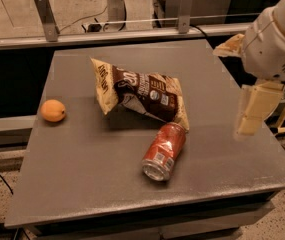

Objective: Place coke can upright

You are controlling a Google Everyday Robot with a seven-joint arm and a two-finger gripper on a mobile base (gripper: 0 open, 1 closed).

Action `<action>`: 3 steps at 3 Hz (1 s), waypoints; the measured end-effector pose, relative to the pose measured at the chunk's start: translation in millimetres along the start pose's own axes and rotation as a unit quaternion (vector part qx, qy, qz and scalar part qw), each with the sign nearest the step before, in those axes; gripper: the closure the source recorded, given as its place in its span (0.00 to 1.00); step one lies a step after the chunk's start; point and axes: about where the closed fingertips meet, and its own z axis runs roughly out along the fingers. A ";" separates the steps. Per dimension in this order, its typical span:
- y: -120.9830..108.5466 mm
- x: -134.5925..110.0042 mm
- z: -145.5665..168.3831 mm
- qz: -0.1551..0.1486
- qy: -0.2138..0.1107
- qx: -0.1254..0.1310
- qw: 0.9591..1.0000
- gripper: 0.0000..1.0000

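The near edge of the flat grey rectangular table [82, 184] runs across the bottom, and a broad bare strip of tabletop lies between that edge and everything else. The small red aluminium coke can [164, 144] lies on its side right of centre. Its silver end faces the near edge and its far end touches the near right corner of the snack bag. Bare table spreads to the can's left and near side, and a narrower bare band lies to its right before the table's right edge. Over that right edge, well apart from the can and above the surface, hangs the white-bodied gripper [229, 90]. Its two cream fingers [252, 109] are spread wide with nothing between them, one pointing down and the other reaching left at a higher level. Just beyond the can sits the crumpled brown and cream foil snack bag [142, 91], lying at an angle across the middle of the table. A small round orange fruit [53, 110] rests close to the left edge, well apart from both bag and can. Past the bag the tabletop is bare up to the far edge. Beyond that edge runs a low metal rail with upright grey posts [44, 14], and black cables [89, 24] lie on the pale floor behind it.
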 end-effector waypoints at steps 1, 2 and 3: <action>1.0 -7.0 8.7 -0.042 0.005 -0.028 0.999 0.00; 11.0 -24.6 35.8 -0.151 0.007 -0.096 0.984 0.00; 22.5 -37.5 48.1 -0.263 -0.001 -0.127 0.956 0.00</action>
